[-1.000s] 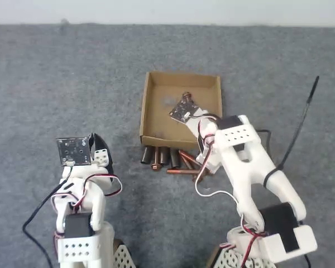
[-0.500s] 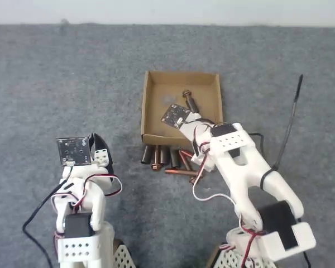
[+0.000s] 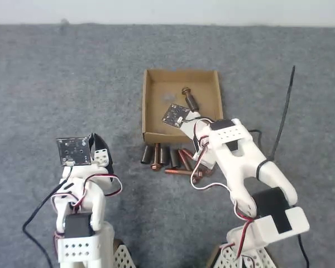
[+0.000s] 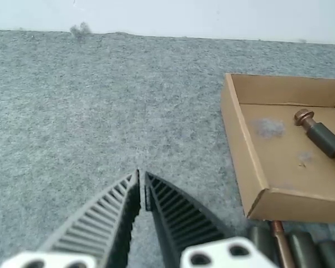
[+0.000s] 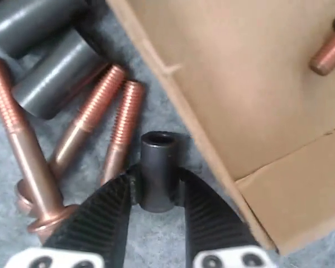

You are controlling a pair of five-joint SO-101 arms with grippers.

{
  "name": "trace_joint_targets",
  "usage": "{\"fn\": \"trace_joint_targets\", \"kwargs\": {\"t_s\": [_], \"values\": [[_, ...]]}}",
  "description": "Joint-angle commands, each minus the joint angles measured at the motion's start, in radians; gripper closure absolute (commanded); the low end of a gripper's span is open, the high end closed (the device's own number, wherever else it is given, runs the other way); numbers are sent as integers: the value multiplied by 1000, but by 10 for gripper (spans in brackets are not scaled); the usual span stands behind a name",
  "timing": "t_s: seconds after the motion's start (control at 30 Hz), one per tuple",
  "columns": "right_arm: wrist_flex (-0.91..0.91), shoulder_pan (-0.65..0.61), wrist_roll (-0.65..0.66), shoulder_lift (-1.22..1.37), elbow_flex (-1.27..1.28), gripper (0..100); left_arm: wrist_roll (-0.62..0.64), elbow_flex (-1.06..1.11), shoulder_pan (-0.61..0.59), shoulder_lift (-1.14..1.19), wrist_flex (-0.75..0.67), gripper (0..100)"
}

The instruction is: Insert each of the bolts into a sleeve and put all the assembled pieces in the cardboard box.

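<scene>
The cardboard box (image 3: 153,106) holds one bolt with a dark sleeve on it (image 3: 188,99), also seen from the left wrist (image 4: 324,137). Loose dark sleeves (image 3: 147,154) and copper bolts (image 3: 156,158) lie in a row in front of the box's near wall. My right arm (image 3: 229,142) hangs over the right end of that row. Its gripper (image 5: 156,181) is shut on a dark sleeve (image 5: 158,156), fingers pressed to both sides, close to the box wall (image 5: 173,100). My left gripper (image 4: 142,181) is shut and empty over bare carpet, left of the box (image 4: 251,162).
Two bolts (image 5: 95,111) and two more sleeves (image 5: 56,84) lie just beside the held sleeve. A long bolt (image 5: 22,162) lies on the side away from the box. Grey carpet (image 3: 72,72) stretches to the left and behind the box. A black cable (image 3: 282,123) rises right of the right arm.
My right arm has moved slightly down and sideways at the pile by the box's front wall, with the assembled piece still inside the box. The left arm has not moved.
</scene>
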Motion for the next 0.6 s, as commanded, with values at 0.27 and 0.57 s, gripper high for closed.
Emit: {"fn": "trace_joint_targets", "kwargs": {"t_s": [0.27, 0.57], "values": [[166, 189, -267, -260, 34, 991, -3, -8, -2, -5, -2, 987], [104, 374, -503, -467, 261, 991, -3, -8, -2, -5, -2, 987]]}}
